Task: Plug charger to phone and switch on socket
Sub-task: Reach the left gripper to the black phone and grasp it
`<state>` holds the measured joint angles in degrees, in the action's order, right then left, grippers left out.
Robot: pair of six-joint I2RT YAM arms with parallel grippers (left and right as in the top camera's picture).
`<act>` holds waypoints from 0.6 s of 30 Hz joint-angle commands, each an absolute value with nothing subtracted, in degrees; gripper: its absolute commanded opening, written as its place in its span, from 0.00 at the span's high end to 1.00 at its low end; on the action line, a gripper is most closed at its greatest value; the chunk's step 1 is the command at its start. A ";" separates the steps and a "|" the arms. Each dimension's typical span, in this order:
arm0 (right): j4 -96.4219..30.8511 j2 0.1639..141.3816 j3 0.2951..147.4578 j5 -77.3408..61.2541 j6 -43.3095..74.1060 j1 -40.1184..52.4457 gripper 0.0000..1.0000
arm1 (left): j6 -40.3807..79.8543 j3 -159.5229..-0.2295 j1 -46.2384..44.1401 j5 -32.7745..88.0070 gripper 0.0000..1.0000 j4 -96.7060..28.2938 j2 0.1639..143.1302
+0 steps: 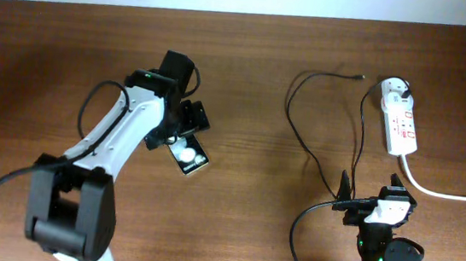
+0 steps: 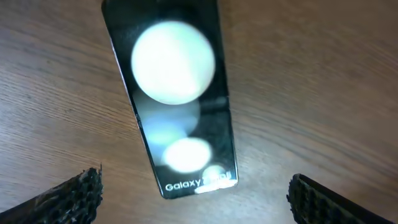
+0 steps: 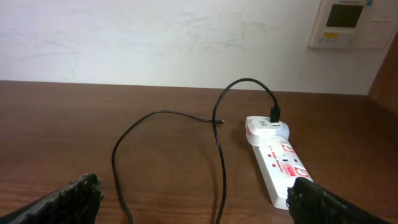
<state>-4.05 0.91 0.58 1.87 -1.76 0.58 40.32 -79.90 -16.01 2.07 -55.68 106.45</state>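
Note:
The black phone point(image 1: 189, 155) lies flat on the table, two white blobs and "Galaxy" text on its screen point(image 2: 177, 93). My left gripper point(image 1: 183, 130) hovers just above it, open, fingers either side of its near end point(image 2: 194, 196), not touching. The white socket strip point(image 1: 400, 121) lies at the right, also in the right wrist view point(image 3: 280, 168). The white adapter point(image 3: 267, 129) is plugged into its far end. The black charger cable point(image 1: 301, 137) loops over the table point(image 3: 217, 155), its tip point(image 1: 361, 76) lying free point(image 3: 217, 121). My right gripper point(image 1: 373, 191) is open and empty point(image 3: 196, 199) at the near edge.
The socket's thick white cord point(image 1: 450, 194) runs off to the right. A wall panel point(image 3: 345, 23) hangs behind the table. My right arm's own black cable point(image 1: 300, 240) curls beside its base.

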 commanded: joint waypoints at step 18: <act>-4.51 0.51 0.32 1.56 -1.93 1.13 0.02 | 55.92 -80.66 -15.99 -1.93 0.01 -51.03 120.31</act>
<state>-4.05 0.91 0.58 1.87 -1.74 0.58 55.13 -79.96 -16.01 -0.91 -50.94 117.67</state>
